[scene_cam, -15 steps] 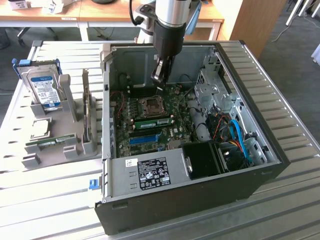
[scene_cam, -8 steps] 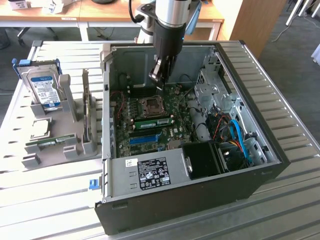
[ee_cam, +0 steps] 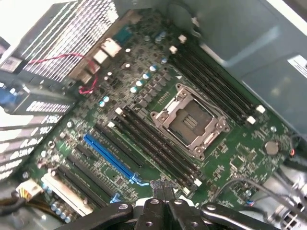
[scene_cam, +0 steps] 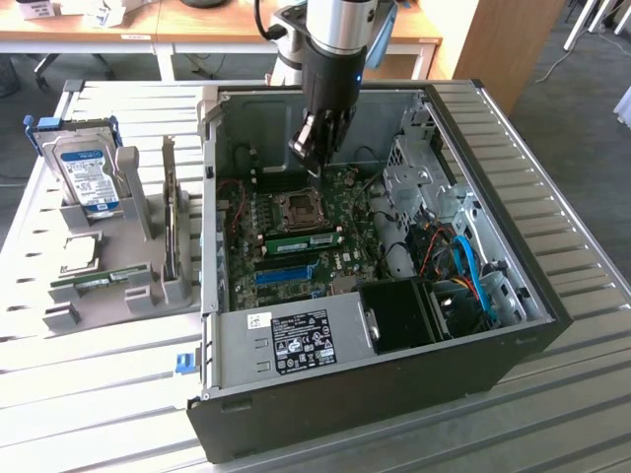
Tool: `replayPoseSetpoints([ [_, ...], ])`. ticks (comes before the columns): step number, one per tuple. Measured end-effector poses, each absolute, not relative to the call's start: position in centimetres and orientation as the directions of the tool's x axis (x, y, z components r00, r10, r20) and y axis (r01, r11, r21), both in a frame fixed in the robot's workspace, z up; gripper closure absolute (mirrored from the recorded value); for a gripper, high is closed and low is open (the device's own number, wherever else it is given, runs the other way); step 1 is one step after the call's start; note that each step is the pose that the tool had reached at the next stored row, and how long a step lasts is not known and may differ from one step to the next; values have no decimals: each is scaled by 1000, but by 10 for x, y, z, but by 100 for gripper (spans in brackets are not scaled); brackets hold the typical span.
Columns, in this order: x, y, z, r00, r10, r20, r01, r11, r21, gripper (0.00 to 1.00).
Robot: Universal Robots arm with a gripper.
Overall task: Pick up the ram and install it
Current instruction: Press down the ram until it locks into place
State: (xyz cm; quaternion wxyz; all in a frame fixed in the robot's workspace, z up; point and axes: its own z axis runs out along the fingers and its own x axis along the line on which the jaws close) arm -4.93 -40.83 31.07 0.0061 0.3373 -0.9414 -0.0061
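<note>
At the exterior view's left, we see a hard drive (scene_cam: 87,175) upright in a grey holder (scene_cam: 138,281) on the table (scene_cam: 99,394). To the right, inside the open computer case (scene_cam: 394,374), the ram (scene_cam: 301,238) stands in a slot just beside the processor socket (scene_cam: 299,207). The tool (scene_cam: 308,156) hangs above the socket, clear of the ram, its fingertips (ee_cam: 169,188) pressed together with nothing visible between them.

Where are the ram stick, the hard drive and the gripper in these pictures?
ram stick (scene_cam: 303,237): exterior view, middle of its green board, on the motherboard.
hard drive (scene_cam: 87,177): exterior view, its blue label, upright in the grey holder.
gripper (scene_cam: 308,156): exterior view, fingertips above the motherboard.
</note>
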Motion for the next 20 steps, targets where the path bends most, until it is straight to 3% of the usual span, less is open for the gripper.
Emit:
replayPoseSetpoints([
  [20,-49,-408,309,-946,-323,7,-323,946,16,89],
])
